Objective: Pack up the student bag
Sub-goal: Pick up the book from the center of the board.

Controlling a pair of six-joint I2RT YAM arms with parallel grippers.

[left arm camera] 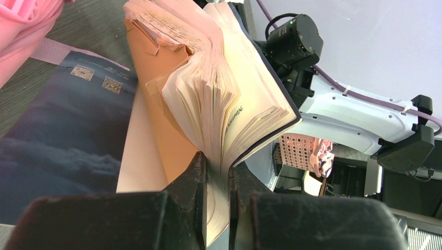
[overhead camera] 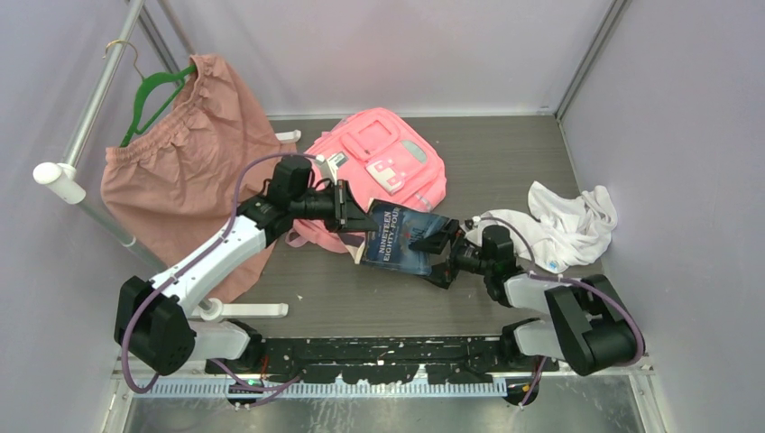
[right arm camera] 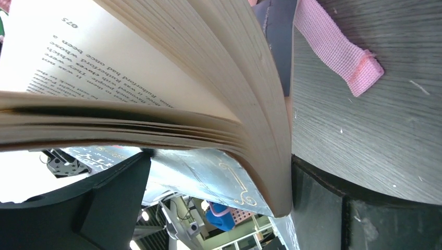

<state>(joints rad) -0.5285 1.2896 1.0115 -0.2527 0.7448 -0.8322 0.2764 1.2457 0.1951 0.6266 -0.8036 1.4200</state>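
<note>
1. Dusty-pink gathered garment (overhead camera: 180, 171) on a green hanger (overhead camera: 158, 95): it hangs from the rail at the far left, apart from the packing.
2. Left gripper (overhead camera: 361, 216): its jaws are pinched narrow on a thin part of the dark-blue paperback book (overhead camera: 404, 239). The left wrist view shows the clamp at the book's lower edge, with the other pages fanning loose above it.
3. Bright pink fabric student bag (overhead camera: 383, 153): it lies flat on the grey wood-grain table (overhead camera: 505, 162), front pockets up, just beyond the left gripper on the side away from the arm bases. Its long axis runs from near-left to far-right. Where its opening is, I cannot tell.
4. The book hangs between the two grippers, its long axis running left to right and dipping toward the right. Its far edge overlaps the bag's near edge.
5. Right gripper (overhead camera: 440, 257): its jaws stand wide and straddle the book's sagging right end, gripping nothing. A pink strap (right arm camera: 339, 47) lies on the table beside it.
6. Crumpled white cloth (overhead camera: 568, 225): it sits at the far right, behind the right arm.
7. Judgement: the left arm is nearer the bag and already carries the book, so the move would go away from the bases, once an opening is found.
</note>
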